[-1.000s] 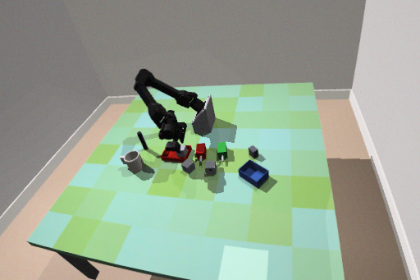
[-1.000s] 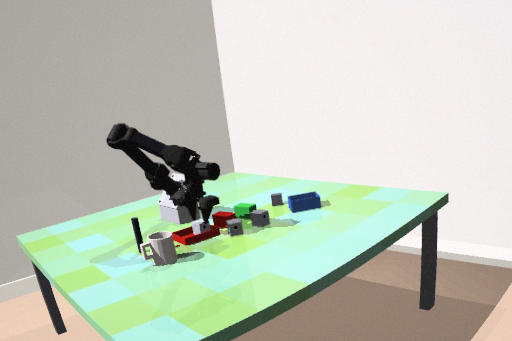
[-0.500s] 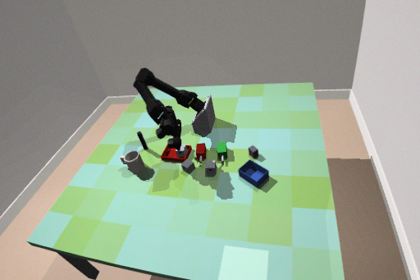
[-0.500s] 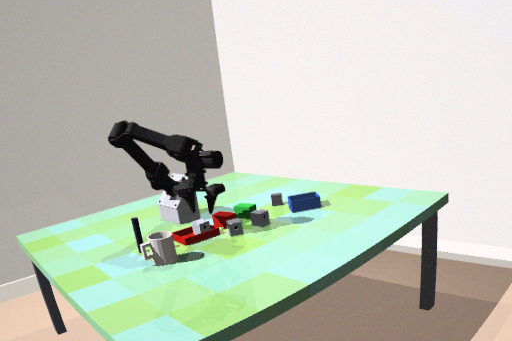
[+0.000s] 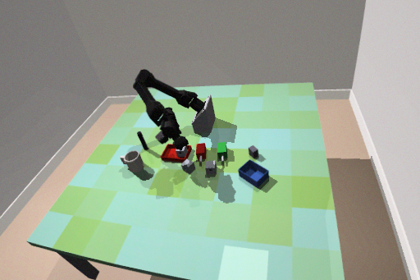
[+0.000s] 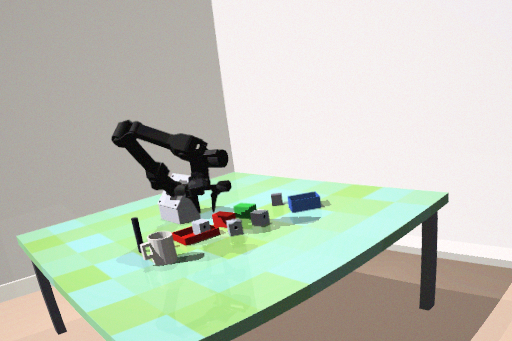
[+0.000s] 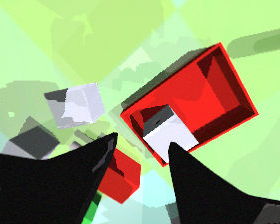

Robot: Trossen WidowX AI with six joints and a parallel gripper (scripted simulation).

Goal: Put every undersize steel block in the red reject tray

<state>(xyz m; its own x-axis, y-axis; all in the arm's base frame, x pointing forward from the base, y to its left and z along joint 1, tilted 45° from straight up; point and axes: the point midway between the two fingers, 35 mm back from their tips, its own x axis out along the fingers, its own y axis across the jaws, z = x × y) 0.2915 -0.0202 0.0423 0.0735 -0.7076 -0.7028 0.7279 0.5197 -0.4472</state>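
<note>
- Green and aqua squares patterned the tabletop (image 5: 271,227) (image 6: 280,267).
- One smooth, pale cube-shaped steel block (image 5: 181,152) (image 6: 200,226) (image 7: 170,139) sat inside the shallow, rectangular red reject tray (image 5: 163,158) (image 6: 186,241) (image 7: 238,125), at one end.
- The gripper (image 7: 143,141) stood partly open, holding nothing, its black fingers tapered.
- Nearby were a red gauge (image 5: 201,150) (image 6: 223,218) (image 7: 122,175) and the green GO gauge (image 5: 221,150) (image 6: 245,209) (image 7: 92,210).
- A handled mug (image 5: 134,162) (image 6: 163,248) stood beyond the tray.
</note>
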